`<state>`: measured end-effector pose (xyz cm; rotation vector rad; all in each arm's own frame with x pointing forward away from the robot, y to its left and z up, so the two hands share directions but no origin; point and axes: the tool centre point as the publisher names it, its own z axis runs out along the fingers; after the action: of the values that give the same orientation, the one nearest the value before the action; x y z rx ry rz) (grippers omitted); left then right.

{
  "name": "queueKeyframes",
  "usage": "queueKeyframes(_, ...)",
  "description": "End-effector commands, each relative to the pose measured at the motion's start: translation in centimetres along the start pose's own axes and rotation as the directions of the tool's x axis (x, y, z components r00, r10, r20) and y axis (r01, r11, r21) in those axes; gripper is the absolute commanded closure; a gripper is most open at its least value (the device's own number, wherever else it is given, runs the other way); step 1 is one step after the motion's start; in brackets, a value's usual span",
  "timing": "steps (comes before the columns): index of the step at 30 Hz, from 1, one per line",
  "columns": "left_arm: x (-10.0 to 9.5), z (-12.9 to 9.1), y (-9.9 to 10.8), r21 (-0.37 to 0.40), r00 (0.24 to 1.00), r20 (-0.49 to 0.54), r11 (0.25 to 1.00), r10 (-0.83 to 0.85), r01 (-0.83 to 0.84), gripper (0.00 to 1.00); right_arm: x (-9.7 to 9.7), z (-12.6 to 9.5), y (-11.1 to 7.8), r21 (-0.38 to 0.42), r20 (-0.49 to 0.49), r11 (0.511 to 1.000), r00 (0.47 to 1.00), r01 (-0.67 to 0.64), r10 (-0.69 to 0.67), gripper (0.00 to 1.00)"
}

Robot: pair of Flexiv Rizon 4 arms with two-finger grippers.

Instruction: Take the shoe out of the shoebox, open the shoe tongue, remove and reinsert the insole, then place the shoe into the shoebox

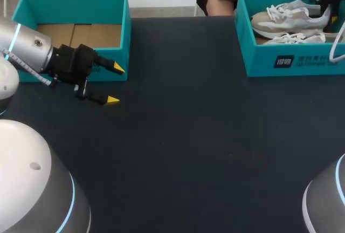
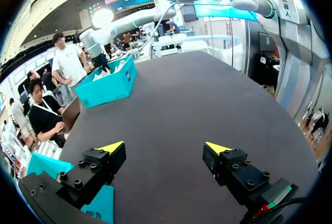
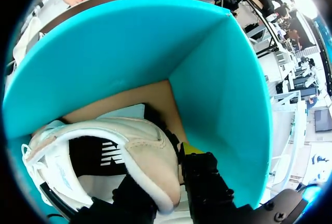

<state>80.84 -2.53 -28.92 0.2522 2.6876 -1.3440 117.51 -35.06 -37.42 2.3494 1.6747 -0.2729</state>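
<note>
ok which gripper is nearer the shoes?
Right. Right gripper is in the shoebox, clamped on one shoe at the heel; left gripper sits across the table by the other box.

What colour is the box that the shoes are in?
The shoebox is turquoise; the head view shows it best.

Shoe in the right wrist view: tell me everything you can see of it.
The shoe is a beige, suede-looking sneaker with a white padded collar, white laces and a dark inside. It lies in the teal shoebox on the brown cardboard floor, beside another shoe. The right gripper clamps its heel collar, one finger inside, one outside.
</note>
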Motion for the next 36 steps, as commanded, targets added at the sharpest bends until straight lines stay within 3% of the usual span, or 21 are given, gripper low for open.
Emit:
queueKeyframes(1,0.0,0.0,0.0,-0.002,1.000,-0.001,1.000,0.000,0.000,0.00,-0.1,0.3,1.0,0.008,0.005,1.000,1.000,-0.007,0.007,0.71)
queueKeyframes(4,0.0,0.0,0.0,-0.002,1.000,-0.001,1.000,0.000,0.000,0.00,-0.3,-0.2,1.0,-0.001,0.003,1.000,1.000,-0.008,0.008,0.54)
queueKeyframes(9,0.0,0.0,0.0,-0.002,1.000,-0.001,1.000,0.000,0.000,0.00,-0.4,-1.1,0.7,-0.010,0.000,1.000,1.000,-0.007,0.007,0.49)
queueKeyframes(12,0.0,0.0,0.0,-0.002,1.000,-0.001,1.000,0.000,0.000,0.00,-0.3,-1.6,0.5,-0.016,-0.005,1.000,1.000,-0.001,0.001,0.40)
queueKeyframes(21,0.0,0.0,0.0,-0.002,1.000,-0.001,1.000,0.000,0.000,0.00,-0.5,-4.7,-0.2,-0.077,-0.041,0.997,0.999,-0.007,0.004,0.39)
queueKeyframes(25,0.0,0.0,0.0,-0.002,1.000,-0.001,1.000,0.000,0.000,0.00,-1.2,-6.7,-0.9,-0.109,-0.041,0.994,0.999,-0.016,0.012,0.30)
queueKeyframes(36,0.0,0.0,0.0,-0.002,1.000,-0.001,1.000,0.000,0.000,0.00,-2.6,-11.8,-5.6,-0.161,-0.058,0.985,0.997,-0.065,0.056,0.25)
